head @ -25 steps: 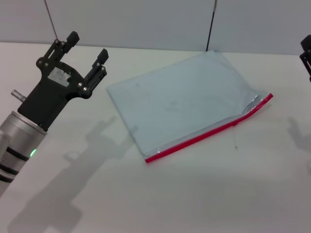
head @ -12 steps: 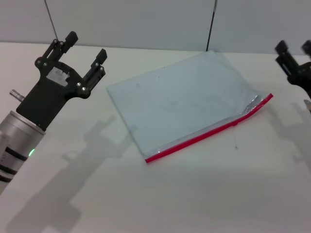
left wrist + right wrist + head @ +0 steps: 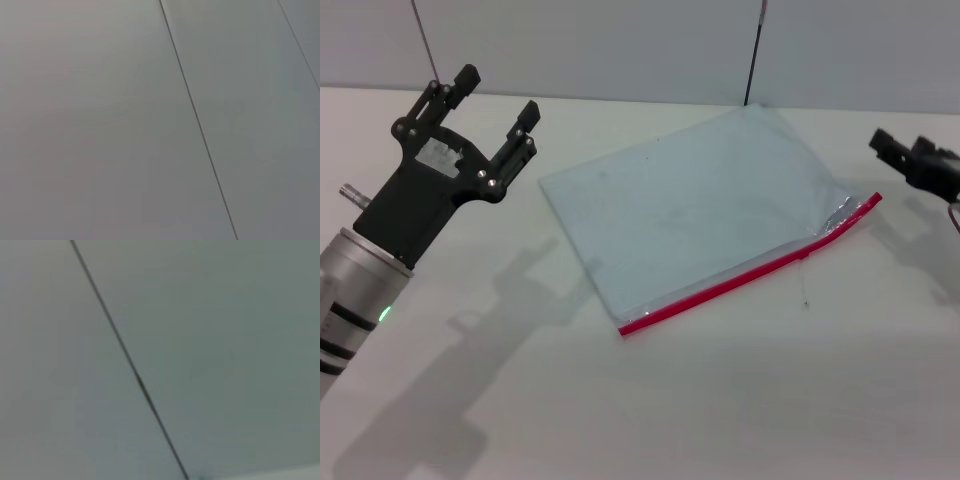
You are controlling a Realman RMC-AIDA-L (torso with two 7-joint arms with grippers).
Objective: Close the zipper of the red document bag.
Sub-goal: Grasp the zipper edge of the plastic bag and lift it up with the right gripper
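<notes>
Translucent blue-grey plastic, the red document bag (image 3: 695,205) lies flat at mid-table (image 3: 720,400), its zipper (image 3: 750,272) along the 5 o'clock edge. At 9 o'clock the left gripper (image 3: 500,100) hovers above the table, fingers wide apart, holding nothing. At 3 o'clock, the right gripper (image 3: 895,150) nears the bag's corner; its fingers are spread wide.

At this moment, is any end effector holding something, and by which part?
Nothing is held. The left end effector hangs open beside the document bag; the right end effector touches nothing.
</notes>
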